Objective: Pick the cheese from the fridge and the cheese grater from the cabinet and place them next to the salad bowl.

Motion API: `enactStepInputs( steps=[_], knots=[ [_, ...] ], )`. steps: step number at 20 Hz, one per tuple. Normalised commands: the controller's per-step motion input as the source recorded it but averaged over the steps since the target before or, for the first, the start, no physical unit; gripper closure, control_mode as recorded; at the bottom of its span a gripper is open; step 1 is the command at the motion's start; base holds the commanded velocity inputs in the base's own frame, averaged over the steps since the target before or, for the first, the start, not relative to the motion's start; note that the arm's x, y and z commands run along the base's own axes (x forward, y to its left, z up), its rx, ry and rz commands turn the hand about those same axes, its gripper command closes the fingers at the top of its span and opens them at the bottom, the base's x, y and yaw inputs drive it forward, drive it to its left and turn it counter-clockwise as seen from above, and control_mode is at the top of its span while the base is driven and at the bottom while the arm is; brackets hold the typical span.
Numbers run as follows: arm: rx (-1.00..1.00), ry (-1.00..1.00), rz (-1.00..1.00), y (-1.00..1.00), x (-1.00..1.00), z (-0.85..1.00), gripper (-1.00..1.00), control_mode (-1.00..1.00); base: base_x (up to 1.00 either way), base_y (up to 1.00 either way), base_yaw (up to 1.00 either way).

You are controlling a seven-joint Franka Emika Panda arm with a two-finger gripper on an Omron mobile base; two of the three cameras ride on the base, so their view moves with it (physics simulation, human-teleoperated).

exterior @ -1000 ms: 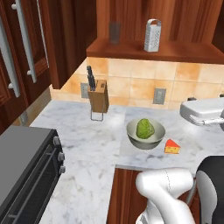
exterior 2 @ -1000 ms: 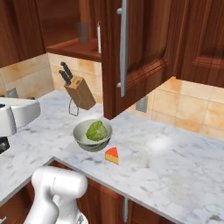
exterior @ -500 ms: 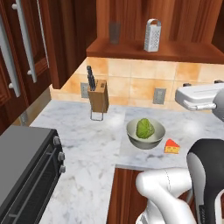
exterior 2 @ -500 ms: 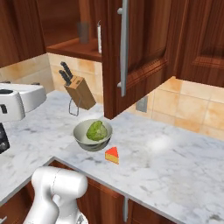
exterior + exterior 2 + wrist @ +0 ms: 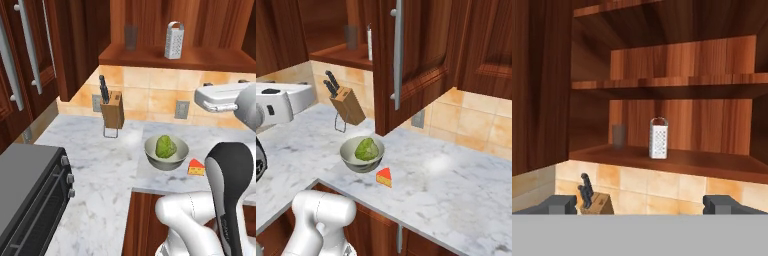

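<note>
The end effector (image 5: 640,204) is released: in the hand view its two dark fingertips (image 5: 558,204) stand wide apart with nothing between them. It faces the open cabinet (image 5: 662,75), apart from everything on the shelves.

The grater (image 5: 174,40) stands upright on the lowest cabinet shelf (image 5: 210,57), near the shelf's front edge. A darker grey cup (image 5: 130,37) stands on the same shelf to the grater's left, the two clearly apart. In the hand view the grater (image 5: 658,138) sits near the middle of the shelf, the cup (image 5: 618,136) beside it on the left.

Below, on the marble counter (image 5: 100,165), the bowl (image 5: 166,151) with its lettuce head (image 5: 165,146) rests near the counter's front edge. The cheese (image 5: 196,168) lies just beside the bowl on its right, close to that same front edge; whether the wedge touches the bowl's rim cannot be told from the left base view, but in the right base view the cheese (image 5: 384,177) sits just apart from the bowl (image 5: 361,154).

A knife block (image 5: 112,109) stands toward the back of the counter, near the tiled wall, well apart from the bowl. A dark toaster oven (image 5: 27,192) sits at the counter's left end.
</note>
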Motion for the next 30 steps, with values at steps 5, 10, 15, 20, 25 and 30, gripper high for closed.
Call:
enactStepInputs(
  steps=[5, 10, 15, 20, 25, 30],
  knots=[
    [0.00, -0.01, 0.00, -0.04, 0.31, 0.08, -1.00, -1.00, 0.00, 0.00, 0.00],
    [0.04, 0.00, 0.00, -0.35, 0.17, 0.24, -1.00, -1.00, 0.00, 0.00, 0.00],
    [0.07, 0.00, 0.00, -0.16, 0.24, 0.20, -1.00, -1.00, 0.00, 0.00, 0.00],
    [0.04, 0.00, 0.00, 0.00, 0.28, 0.11, -1.00, -1.00, 0.00, 0.00, 0.00],
    [0.04, 0.00, 0.00, -0.07, 0.20, 0.02, -1.00, -1.00, 0.00, 0.00, 0.00],
    [0.03, 0.00, 0.00, -0.40, 0.38, 0.00, -1.00, -1.00, 0.00, 0.00, 0.00]
  ],
)
